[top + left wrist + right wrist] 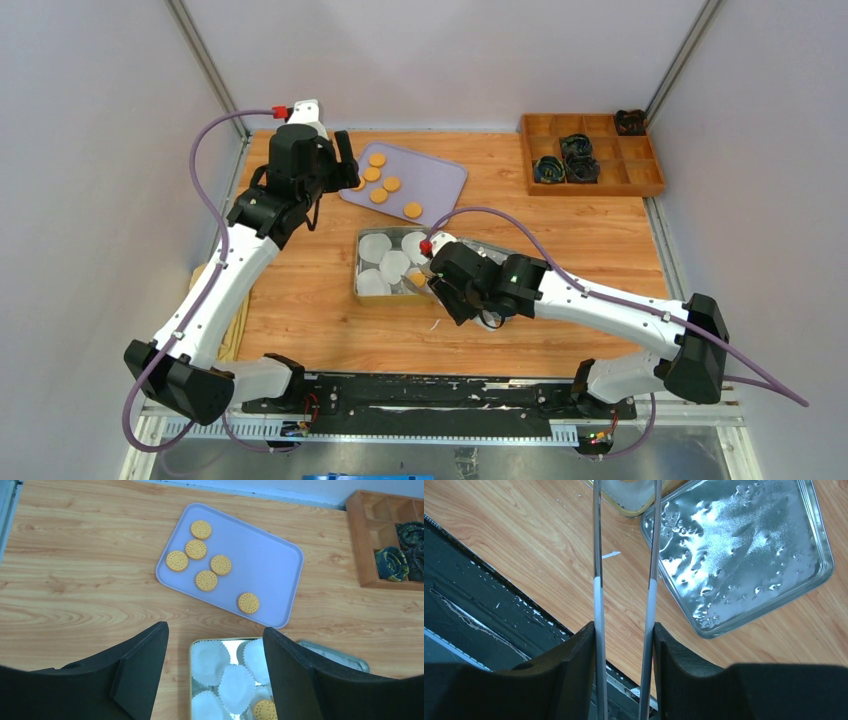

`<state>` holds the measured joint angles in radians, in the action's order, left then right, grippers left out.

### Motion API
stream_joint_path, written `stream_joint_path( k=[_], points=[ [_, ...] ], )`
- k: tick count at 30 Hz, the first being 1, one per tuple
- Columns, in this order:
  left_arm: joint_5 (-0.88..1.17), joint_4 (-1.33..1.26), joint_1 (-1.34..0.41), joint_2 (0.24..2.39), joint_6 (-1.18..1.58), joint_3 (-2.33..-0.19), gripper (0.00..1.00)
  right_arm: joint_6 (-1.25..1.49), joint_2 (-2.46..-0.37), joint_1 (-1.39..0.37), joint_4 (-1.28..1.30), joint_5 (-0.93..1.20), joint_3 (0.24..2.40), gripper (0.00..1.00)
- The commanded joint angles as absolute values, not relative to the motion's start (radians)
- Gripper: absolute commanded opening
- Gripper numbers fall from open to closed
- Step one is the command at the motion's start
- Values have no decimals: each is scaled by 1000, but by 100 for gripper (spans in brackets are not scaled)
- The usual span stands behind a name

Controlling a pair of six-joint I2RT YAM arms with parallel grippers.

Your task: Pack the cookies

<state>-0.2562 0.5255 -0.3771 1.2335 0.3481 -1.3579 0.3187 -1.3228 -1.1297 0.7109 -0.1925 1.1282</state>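
Several cookies (pixel 385 185) lie on a lavender tray (pixel 440 175) at the back; the left wrist view shows the cookies (pixel 206 580) and the tray (pixel 270 560). One cookie (pixel 265 710) sits in a paper cup inside the open tin (pixel 191 680), which is mid-table (pixel 357 270). My left gripper (pixel 345 160) hangs open and empty above the table at the tray's left end. My right gripper (pixel 624 626) is shut on metal tongs (pixel 596 555). The tongs point at the tin's corner (pixel 629 495), their tips over the tin, near the cookie.
The tin's shiny lid (pixel 744 555) lies right of the tin, partly under my right arm. A wooden compartment box (pixel 590 185) with dark items stands at the back right. The black rail at the table's near edge (pixel 484 595) is close to the right gripper.
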Motion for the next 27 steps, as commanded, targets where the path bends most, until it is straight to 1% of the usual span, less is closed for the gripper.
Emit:
stream_joint_path(
  k=[1, 3, 6, 9, 10, 14, 15, 17, 18, 22, 27],
  points=[
    [-242, 511, -379, 1226, 337, -1349, 75, 344, -1317, -1142, 729, -211, 1151, 28],
    [-236, 509, -379, 1225, 338, -1352, 75, 348, -1312, -1142, 728, -214, 1150, 29],
    [-221, 511, -379, 1226, 337, -1357, 75, 352, -1299, -1143, 724, -221, 1152, 39],
    [-208, 513, -380, 1229, 339, -1365, 76, 347, -1289, -1142, 709, -223, 1153, 41],
    [-204, 514, -380, 1229, 339, -1369, 75, 347, -1286, -1143, 709, -228, 1154, 45],
    [-183, 513, -379, 1222, 340, -1378, 76, 346, -1279, -1143, 704, -245, 1164, 46],
    [-178, 511, -379, 1220, 338, -1379, 77, 345, -1279, -1143, 704, -249, 1165, 48],
    [-172, 512, -380, 1217, 337, -1377, 78, 347, -1277, -1143, 703, -256, 1164, 56],
    [-170, 512, -379, 1217, 335, -1375, 78, 348, -1276, -1143, 703, -260, 1163, 57],
    [-168, 506, -379, 1214, 332, -1370, 78, 339, -1275, -1143, 692, -275, 1166, 53],
    [-158, 496, -379, 1214, 331, -1371, 78, 310, -1277, -1143, 659, -339, 1205, 43]
  ],
)
